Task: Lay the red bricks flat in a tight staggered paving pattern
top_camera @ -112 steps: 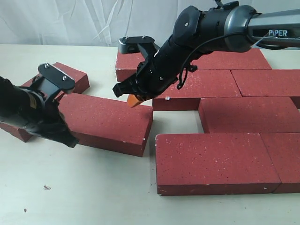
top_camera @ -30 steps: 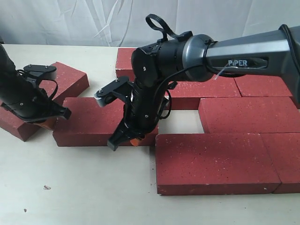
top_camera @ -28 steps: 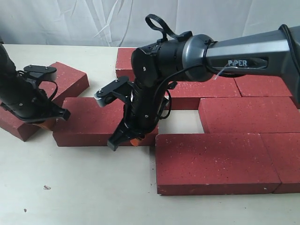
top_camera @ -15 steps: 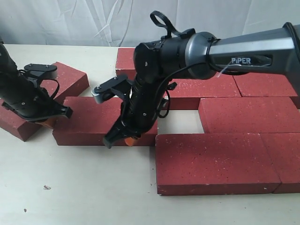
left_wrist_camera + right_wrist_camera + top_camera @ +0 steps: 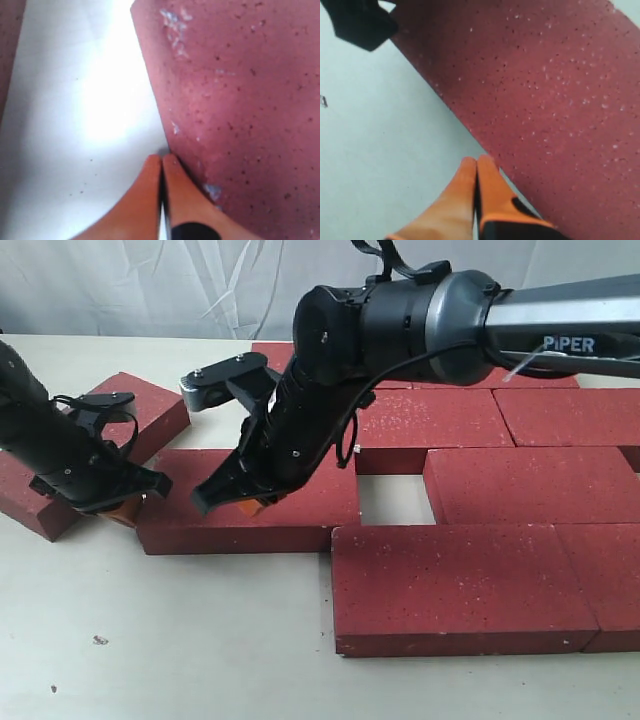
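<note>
One loose red brick (image 5: 310, 512) lies flat at centre left, its right front corner against the front laid brick (image 5: 450, 585). My left gripper (image 5: 125, 508) is shut, its orange tips low at that brick's left end. In the left wrist view the left gripper (image 5: 161, 160) touches the brick's side (image 5: 240, 100). My right gripper (image 5: 255, 505) is shut and empty, hanging over the same brick near its front edge. In the right wrist view the right gripper (image 5: 476, 162) sits beside the brick's long edge (image 5: 545, 100). Several more red bricks (image 5: 530, 485) lie staggered on the right.
One more brick lies at the far left, partly under my left arm. A small bare gap (image 5: 390, 500) of table shows between the loose brick and the laid ones. A white curtain (image 5: 150, 285) hangs behind the table.
The loose brick has slid right, with the left gripper following at its left end. The right gripper has lifted from the brick's front edge and moved left.
</note>
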